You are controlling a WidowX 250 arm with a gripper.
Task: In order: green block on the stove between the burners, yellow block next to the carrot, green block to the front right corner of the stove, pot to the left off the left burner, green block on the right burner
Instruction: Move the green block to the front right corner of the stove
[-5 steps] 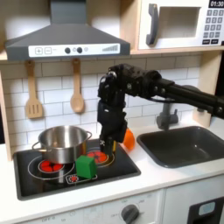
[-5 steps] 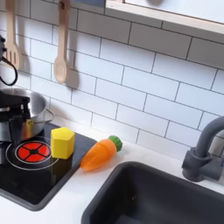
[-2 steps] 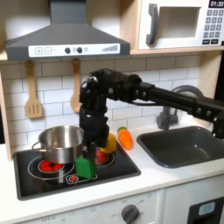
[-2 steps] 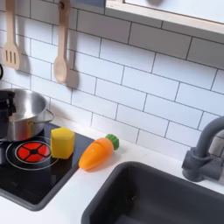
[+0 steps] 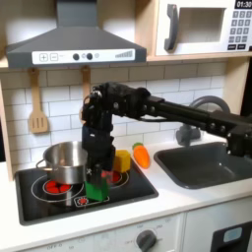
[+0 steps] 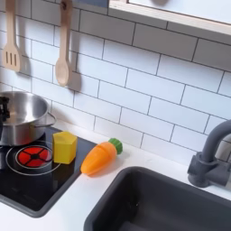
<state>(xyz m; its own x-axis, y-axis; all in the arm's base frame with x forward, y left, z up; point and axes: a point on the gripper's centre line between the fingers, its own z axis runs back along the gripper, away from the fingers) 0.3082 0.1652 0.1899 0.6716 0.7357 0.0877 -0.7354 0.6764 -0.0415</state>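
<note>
In the first exterior view my gripper point(image 5: 95, 175) points down right over the green block point(image 5: 94, 189), which sits on the stove point(image 5: 59, 205) between the burners point(image 5: 56, 185) near the front. Its fingers reach the block's top, and I cannot make out whether they are open or shut. The steel pot point(image 5: 65, 160) stands on the first exterior view's left burner, just left of my gripper. The yellow block point(image 6: 64, 147) rests on the stove's edge, close to the orange carrot point(image 6: 99, 157) lying on the counter. The pot point(image 6: 23, 115) stands behind a red burner point(image 6: 31, 157).
A dark sink point(image 5: 205, 162) with a grey tap point(image 5: 187, 126) lies at the first exterior view's right. Wooden utensils point(image 5: 37, 103) hang on the tiled wall behind the stove. White counter runs in front of the stove.
In the first exterior view my arm swung left, away from the yellow block and carrot, and came down over the green block. The yellow block now stands uncovered beside the carrot.
</note>
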